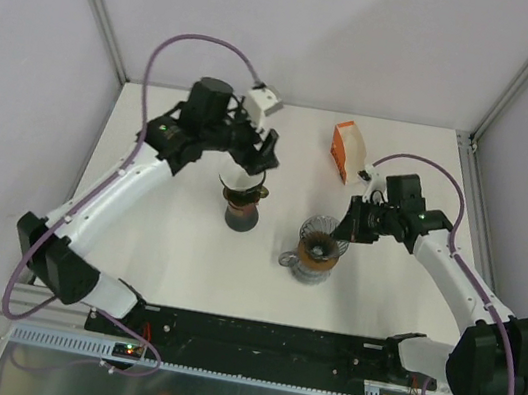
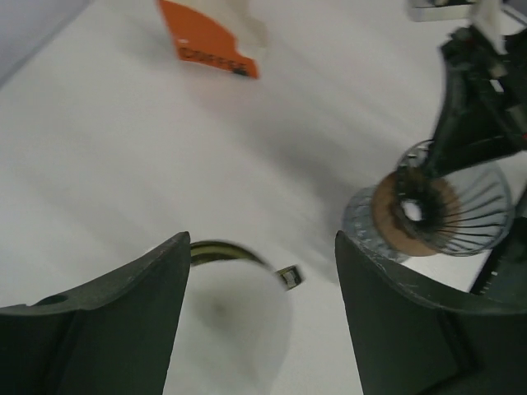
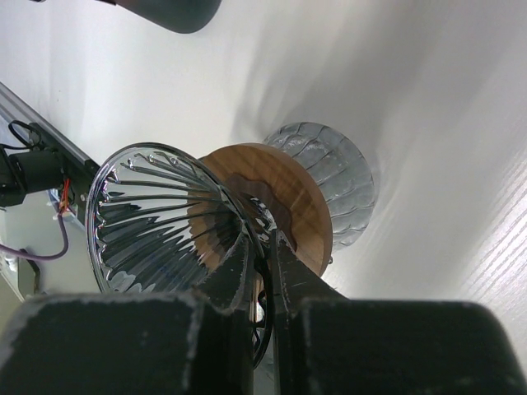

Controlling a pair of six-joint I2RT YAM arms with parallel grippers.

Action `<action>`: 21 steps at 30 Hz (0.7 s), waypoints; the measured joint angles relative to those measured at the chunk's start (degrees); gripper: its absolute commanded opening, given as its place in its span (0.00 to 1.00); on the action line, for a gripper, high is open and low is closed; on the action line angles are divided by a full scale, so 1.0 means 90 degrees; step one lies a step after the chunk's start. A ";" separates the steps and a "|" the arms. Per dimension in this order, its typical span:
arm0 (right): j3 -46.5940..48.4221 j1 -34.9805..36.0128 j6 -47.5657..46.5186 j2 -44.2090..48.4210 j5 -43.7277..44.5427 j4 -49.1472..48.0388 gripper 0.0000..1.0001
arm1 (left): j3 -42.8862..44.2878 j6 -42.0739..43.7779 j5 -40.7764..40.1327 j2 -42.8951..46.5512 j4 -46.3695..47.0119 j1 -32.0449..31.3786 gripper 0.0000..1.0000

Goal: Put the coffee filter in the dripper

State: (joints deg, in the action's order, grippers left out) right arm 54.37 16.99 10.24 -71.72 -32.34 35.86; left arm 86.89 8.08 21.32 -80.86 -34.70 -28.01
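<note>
The left gripper (image 1: 249, 163) is positioned slightly left of the middle of the desk (image 1: 165, 242), directly above a dark stand (image 1: 240, 217). Its fingers (image 2: 107, 321) are spread wide. In the left wrist view the white coffee filter (image 2: 235, 317) is seen low between them, seated in the stand's dark ring. A clear gap is noted between the filter's edge and the finger on the right of that view. The filter's other edge is hidden behind the opposite finger, so contact on that side cannot be determined. No grip on the filter is observed. The glass dripper (image 1: 319, 252) is located near the middle of the desk, well apart from the stand and to its right. Its ribbed cone, wooden collar (image 3: 288, 189) and glass base are visible in the right wrist view. The cone is seen to hold no filter. The right gripper (image 1: 348, 230) is placed at the dripper's right side. Its fingers (image 3: 298, 276) are drawn narrow and closed on the rim of the cone, one inside and one outside. Whether the dripper stands level cannot be determined. An orange-and-white box (image 1: 345, 150) is recorded at the far side of the desk, beyond the dripper and touching nothing else.
</note>
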 measured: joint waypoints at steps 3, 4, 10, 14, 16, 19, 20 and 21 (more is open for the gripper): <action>-0.0005 0.0066 -0.0029 0.0000 0.0036 -0.0049 0.00 | 0.0066 -0.0163 0.0051 -0.0299 -0.0010 -0.0566 0.74; -0.0012 0.0092 -0.0044 0.0000 0.0044 -0.0075 0.00 | 0.0068 -0.0250 0.0085 -0.0415 -0.0017 -0.0741 0.74; -0.0134 0.0136 -0.0012 0.0017 0.0022 -0.0306 0.00 | 0.0073 -0.0811 0.0231 -0.1037 -0.0080 -0.1608 0.73; -0.0194 0.0243 0.0017 0.0053 0.0083 -0.0454 0.00 | 0.0073 -0.0979 0.0243 -0.1314 -0.0087 -0.2030 0.68; -0.0197 0.0311 0.0017 0.0078 0.0158 -0.0493 0.00 | 0.0070 -0.1047 0.0199 -0.1455 -0.0087 -0.2183 0.63; -0.0209 0.0369 0.0012 0.0138 0.0257 -0.0495 0.00 | 0.0005 -0.1081 0.0112 -0.1603 -0.0095 -0.2290 0.58; -0.0216 0.0376 0.0012 0.0168 0.0294 -0.0493 0.00 | -0.0017 -0.1078 0.0049 -0.1630 -0.0117 -0.2293 0.57; -0.0226 0.0391 0.0005 0.0209 0.0350 -0.0491 0.00 | -0.0036 -0.1076 -0.0024 -0.1644 -0.0126 -0.2290 0.56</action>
State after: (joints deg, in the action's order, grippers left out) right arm 52.34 20.51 10.28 -69.84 -29.19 31.44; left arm 86.56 -1.61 21.10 -95.66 -35.83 -48.62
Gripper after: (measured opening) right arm 0.075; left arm 0.594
